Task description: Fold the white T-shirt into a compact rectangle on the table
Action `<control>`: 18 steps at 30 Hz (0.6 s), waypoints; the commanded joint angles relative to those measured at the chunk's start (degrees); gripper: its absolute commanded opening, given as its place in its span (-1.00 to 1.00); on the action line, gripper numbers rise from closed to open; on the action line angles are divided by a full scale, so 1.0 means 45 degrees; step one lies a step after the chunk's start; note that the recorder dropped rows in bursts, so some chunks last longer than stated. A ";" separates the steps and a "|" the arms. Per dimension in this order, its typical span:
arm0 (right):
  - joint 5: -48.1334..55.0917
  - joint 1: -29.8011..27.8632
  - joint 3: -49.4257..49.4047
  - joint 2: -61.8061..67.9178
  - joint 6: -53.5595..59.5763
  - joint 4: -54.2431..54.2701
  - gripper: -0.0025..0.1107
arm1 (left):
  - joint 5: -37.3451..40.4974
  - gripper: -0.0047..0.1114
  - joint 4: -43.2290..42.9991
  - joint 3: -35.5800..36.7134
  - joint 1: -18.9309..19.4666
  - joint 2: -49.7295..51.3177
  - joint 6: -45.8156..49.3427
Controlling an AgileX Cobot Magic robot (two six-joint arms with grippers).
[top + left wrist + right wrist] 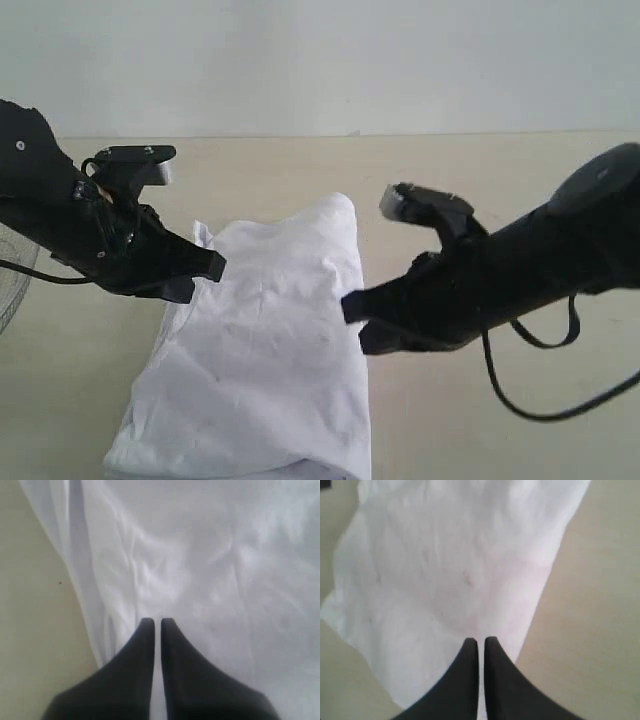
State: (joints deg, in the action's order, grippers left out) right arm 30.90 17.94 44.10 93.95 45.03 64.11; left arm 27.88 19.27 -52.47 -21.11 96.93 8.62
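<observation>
Cloth fills the near middle of the table [480, 170]: the white T-shirt [265, 350] lies as a long, plain white strip running away from me. Halfway along it, both black arms slant inward and down. The left gripper [210, 268] points at the shirt's left edge and the right gripper [352, 305] at its right edge, each with jaws pressed together, tips over the cloth. Farther off, the strip's rounded end rests on the tabletop.

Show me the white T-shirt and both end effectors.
white T-shirt [265, 340], exterior view, middle of the cloth.
left end effector [157, 623], left wrist view, between its fingertips.
right end effector [481, 641], right wrist view, between its fingertips.
</observation>
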 commanded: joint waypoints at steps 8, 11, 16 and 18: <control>0.3506 -0.2857 0.2072 0.2256 0.0319 0.0749 0.14 | 0.0143 -0.84 -0.0044 -0.0059 -0.0017 -0.0092 -0.0018; 0.3840 -0.2857 0.2072 0.3229 0.0989 0.1435 0.14 | 0.0144 -0.84 -0.0068 -0.0059 -0.0017 -0.0008 -0.0018; 0.4583 -0.2857 0.2072 0.4081 0.2154 0.2872 0.14 | 0.0242 -0.84 -0.0100 -0.0059 -0.0017 0.0635 0.0069; 0.4471 -0.2857 0.2072 0.4235 0.2273 0.2946 0.14 | 0.0242 -0.84 -0.0100 -0.0059 -0.0017 0.0992 0.0069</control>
State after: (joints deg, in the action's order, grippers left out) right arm 50.47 5.42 53.19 112.34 53.21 75.72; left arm 28.48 19.27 -52.47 -21.11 99.67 8.62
